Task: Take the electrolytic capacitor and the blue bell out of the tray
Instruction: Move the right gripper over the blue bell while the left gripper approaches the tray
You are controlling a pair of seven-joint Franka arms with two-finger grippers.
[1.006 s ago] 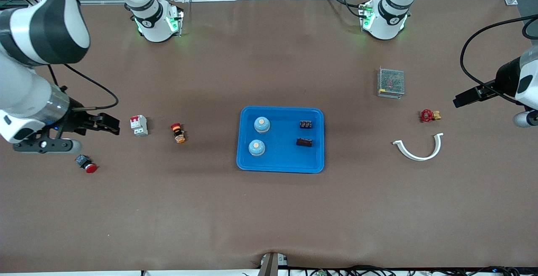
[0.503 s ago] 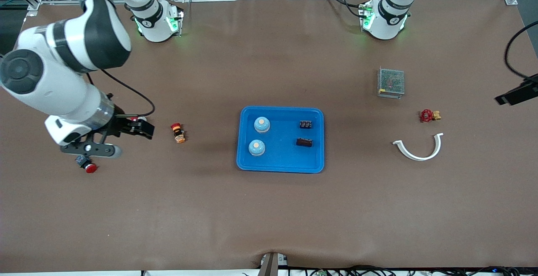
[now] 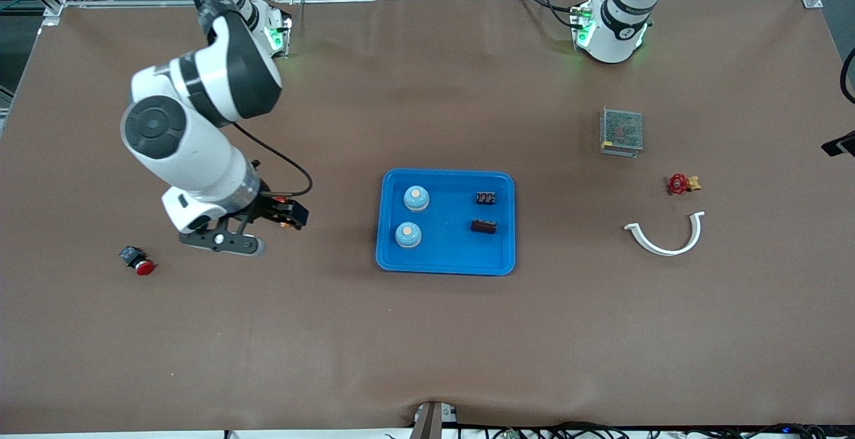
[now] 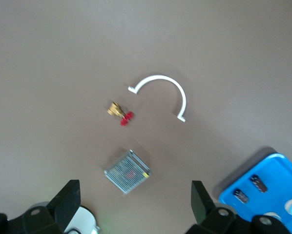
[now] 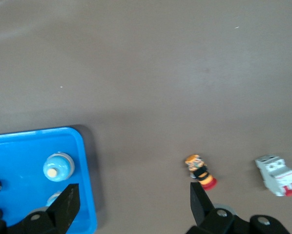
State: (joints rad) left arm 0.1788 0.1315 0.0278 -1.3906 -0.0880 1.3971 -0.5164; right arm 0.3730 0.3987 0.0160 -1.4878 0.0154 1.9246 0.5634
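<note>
Blue tray (image 3: 446,262) at table centre holds two blue bells (image 3: 416,198) and two dark components (image 3: 483,226). Right gripper (image 3: 286,214), fingers wide and empty, hovers between tray and red pushbutton (image 3: 137,260); left gripper (image 4: 136,204), also wide, hangs over the mesh-cased power supply (image 3: 621,131), red valve (image 3: 681,184) and white clamp (image 3: 665,236).

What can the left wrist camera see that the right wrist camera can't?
Only the left wrist view shows the white curved clip, the red-handled brass valve and the metal mesh box. Only the right wrist view shows the orange and black push button and the white circuit breaker. Both show the brown table and a corner of the blue tray, with a blue bell and dark parts in it.
</note>
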